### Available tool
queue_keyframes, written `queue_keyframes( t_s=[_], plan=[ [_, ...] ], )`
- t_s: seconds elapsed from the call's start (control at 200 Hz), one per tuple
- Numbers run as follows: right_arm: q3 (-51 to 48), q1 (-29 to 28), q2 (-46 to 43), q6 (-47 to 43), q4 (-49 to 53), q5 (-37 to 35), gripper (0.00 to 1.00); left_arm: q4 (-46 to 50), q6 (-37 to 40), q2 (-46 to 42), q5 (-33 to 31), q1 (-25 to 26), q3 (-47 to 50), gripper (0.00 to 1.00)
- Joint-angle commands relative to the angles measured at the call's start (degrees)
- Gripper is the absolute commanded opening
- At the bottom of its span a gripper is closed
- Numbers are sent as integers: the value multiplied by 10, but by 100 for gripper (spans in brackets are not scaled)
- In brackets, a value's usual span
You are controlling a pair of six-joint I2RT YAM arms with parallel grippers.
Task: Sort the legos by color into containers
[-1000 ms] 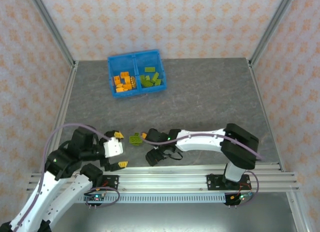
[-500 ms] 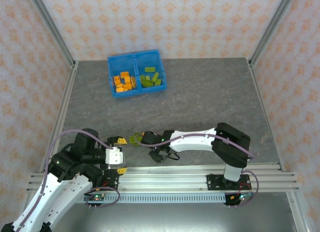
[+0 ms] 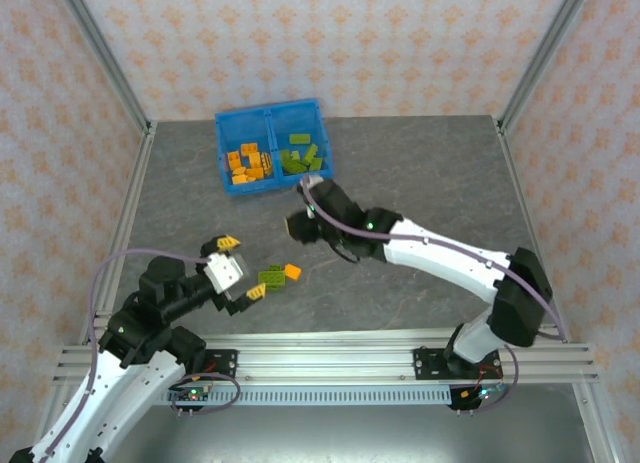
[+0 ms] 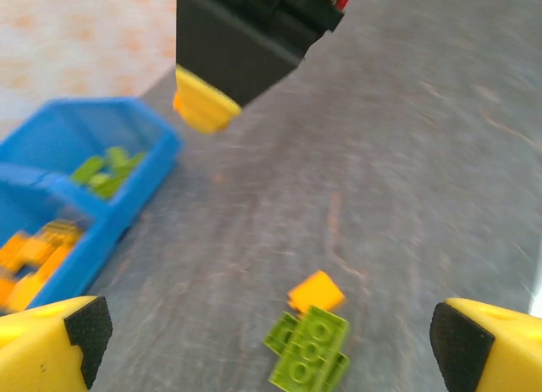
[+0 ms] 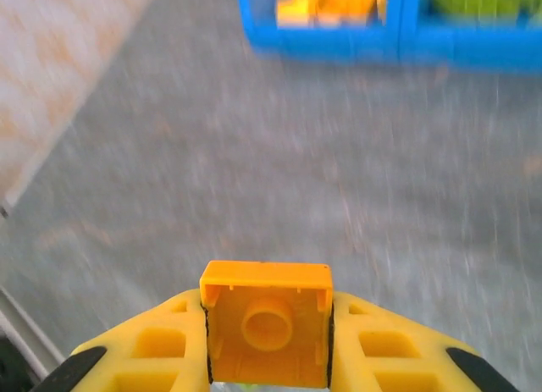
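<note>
A: Nearest the bases first. Left gripper [image 3: 242, 268]?

B: Jaws spread wide, nothing between the pads. In the left wrist view the two yellow fingertips [image 4: 51, 341] sit at the bottom corners, well apart.

A: What lies in front of it?

B: Three loose legos on the grey table [image 3: 420, 173]. Two green bricks [image 4: 309, 350], stacked crosswise, studs up, just beyond the left fingertips. A loose orange brick [image 4: 316, 290] just beside them on the far side; I cannot tell whether it touches them. The top view agrees: green to the left, orange to the right.

A: Right gripper [image 3: 300, 224]?

B: Further out, past the loose legos, roughly midway between them and the bin. It is closed on a held orange brick [image 5: 266, 333]. The right wrist view shows the brick's hollow underside facing the camera, with a yellow finger [image 5: 152, 358] pressed on each side. That view is motion-blurred.

A: The bin [image 3: 326, 159]?

B: Blue, at the far side of the table, left of centre, well apart from the left gripper. A central divider splits it. The left compartment [image 3: 222, 155] holds orange bricks [image 3: 246, 164]; the right compartment [image 3: 297, 111] holds green bricks [image 3: 302, 157]. Counts are not resolvable.
</note>
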State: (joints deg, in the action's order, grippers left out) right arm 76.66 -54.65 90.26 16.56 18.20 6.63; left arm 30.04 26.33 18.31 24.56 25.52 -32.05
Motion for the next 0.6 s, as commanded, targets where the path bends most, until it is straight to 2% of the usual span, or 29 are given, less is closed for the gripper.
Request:
queue_keyframes(
  t_s=[0.0,0.09,0.165,0.225,0.34,0.4,0.465,0.596],
  plan=[
    [117,19,115,-17,-42,-13,25,-78,-145,5,-130,-6,-15,100],
    [245,38,225,-17,-31,-14,25,-19,-137,15,-157,-22,-59,100],
    [376,51,329,-21,-2,-16,24,-10,-187,12,-231,-37,-74,100],
    [492,59,415,-21,37,-22,24,-26,-215,4,-264,-55,-63,100],
    [748,63,590,-51,109,-10,26,-29,-245,15,-295,-104,-59,100],
    [847,65,657,-58,117,-12,27,-19,-248,41,-296,-120,-73,100],
    [878,70,685,-51,98,-19,28,-7,-264,68,-300,-134,-89,100],
    [820,77,670,-43,27,-6,32,12,-286,90,-310,-150,-101,100]
  ],
)
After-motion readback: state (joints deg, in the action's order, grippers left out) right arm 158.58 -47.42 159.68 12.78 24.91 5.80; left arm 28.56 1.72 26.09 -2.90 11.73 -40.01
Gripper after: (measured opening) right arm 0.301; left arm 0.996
